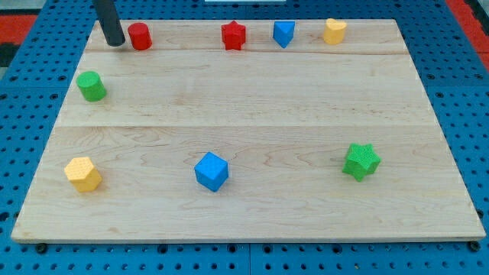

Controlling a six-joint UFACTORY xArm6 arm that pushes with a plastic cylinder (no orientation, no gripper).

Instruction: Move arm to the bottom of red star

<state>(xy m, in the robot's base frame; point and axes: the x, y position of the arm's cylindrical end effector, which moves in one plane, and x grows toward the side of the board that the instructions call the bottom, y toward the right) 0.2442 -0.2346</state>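
Note:
The red star [234, 35] sits near the view's top edge of the wooden board [252, 114], a little left of centre. My tip [114, 43] rests at the board's top left, just left of a red cylinder [139, 36] and close to it. The tip is far to the left of the red star, with the red cylinder between them.
A blue block [283, 33] and a yellow block [334, 30] lie right of the red star along the top. A green cylinder [92, 86] is at the left, a yellow hexagon [82, 173] at bottom left, a blue cube [212, 170] at bottom centre, a green star [361, 160] at bottom right.

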